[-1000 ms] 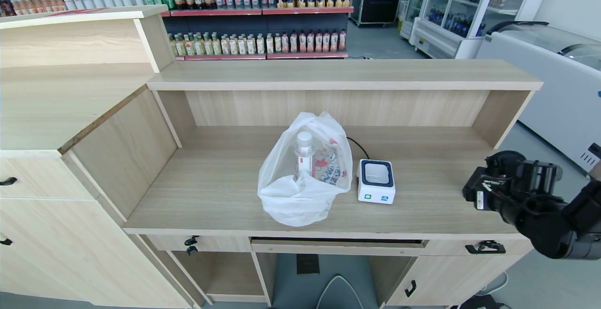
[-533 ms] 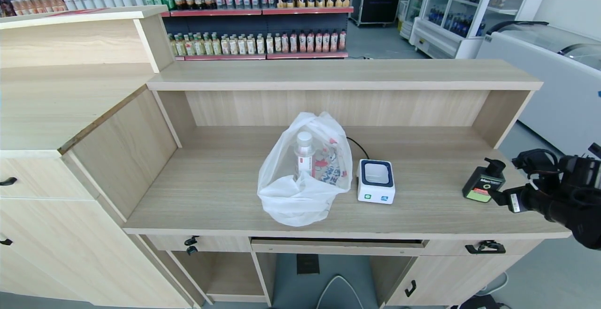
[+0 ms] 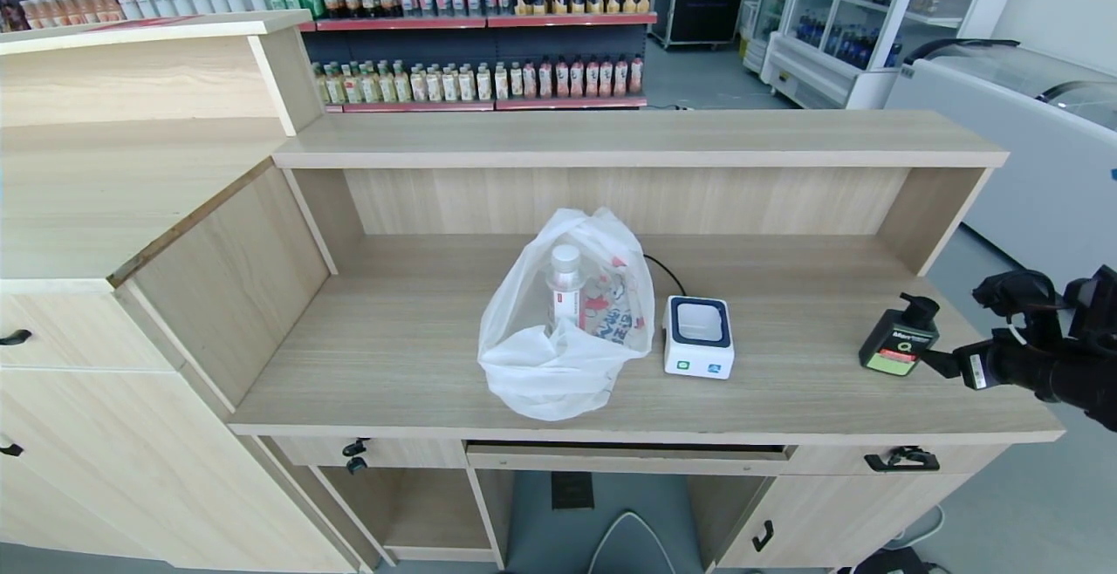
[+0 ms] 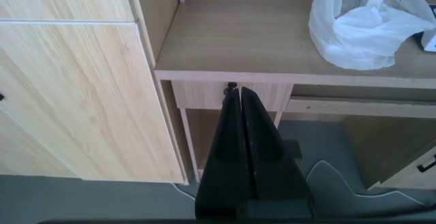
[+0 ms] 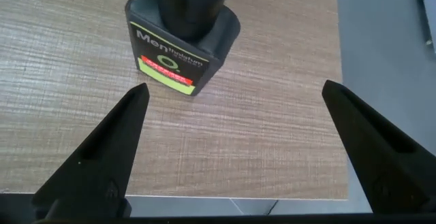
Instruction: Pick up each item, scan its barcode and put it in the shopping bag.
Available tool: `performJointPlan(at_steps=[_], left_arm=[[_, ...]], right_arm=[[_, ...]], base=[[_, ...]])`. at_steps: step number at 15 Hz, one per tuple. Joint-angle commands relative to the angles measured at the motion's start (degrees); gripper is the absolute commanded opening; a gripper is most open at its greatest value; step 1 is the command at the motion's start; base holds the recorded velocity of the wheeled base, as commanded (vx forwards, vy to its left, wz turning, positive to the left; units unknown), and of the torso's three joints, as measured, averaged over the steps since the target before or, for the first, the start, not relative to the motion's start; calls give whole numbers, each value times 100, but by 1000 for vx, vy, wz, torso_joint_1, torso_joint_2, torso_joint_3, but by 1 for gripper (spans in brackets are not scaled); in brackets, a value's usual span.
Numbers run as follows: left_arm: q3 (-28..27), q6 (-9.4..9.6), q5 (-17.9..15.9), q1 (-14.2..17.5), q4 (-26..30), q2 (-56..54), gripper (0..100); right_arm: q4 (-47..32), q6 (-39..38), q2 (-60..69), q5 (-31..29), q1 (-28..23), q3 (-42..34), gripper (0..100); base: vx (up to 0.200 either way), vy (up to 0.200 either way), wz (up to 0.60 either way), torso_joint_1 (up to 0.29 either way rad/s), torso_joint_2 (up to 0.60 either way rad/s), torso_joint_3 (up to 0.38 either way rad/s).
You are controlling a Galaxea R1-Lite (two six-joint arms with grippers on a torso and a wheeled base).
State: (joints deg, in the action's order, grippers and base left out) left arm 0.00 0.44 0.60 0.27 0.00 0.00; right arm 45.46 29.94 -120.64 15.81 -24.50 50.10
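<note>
- Right gripper (image 5: 235,93) is spread wide and empty, its fingers aimed at the dark pump bottle (image 5: 182,37) and just short of touching it
- left gripper (image 4: 240,101) is pressed together on nothing; it is held high in front of the counter (image 3: 393,356), well apart from the goods
- the pump bottle stands upright near the counter's right end, well apart from the barcode scanner (image 3: 698,337)
- the white shopping bag (image 3: 541,373) sits just beside the scanner; inside are a clear capped bottle (image 3: 566,286) and what looks like a printed packet (image 3: 615,308)
- by my reading two items are bagged; the pump bottle is left to grasp, scan and bag
</note>
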Motion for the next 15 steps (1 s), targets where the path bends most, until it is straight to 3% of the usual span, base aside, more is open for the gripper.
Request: performJointPlan(at_steps=[1, 15], left_arm=[[0, 0, 2, 0, 0, 0, 0], [0, 0, 2, 0, 0, 0, 0]], right_arm=[[-125, 100, -171, 194, -11, 307, 100], [-362, 847, -909, 1117, 86, 1019, 100]], base=[[0, 0, 0, 0, 0, 0], [0, 0, 0, 0, 0, 0]])
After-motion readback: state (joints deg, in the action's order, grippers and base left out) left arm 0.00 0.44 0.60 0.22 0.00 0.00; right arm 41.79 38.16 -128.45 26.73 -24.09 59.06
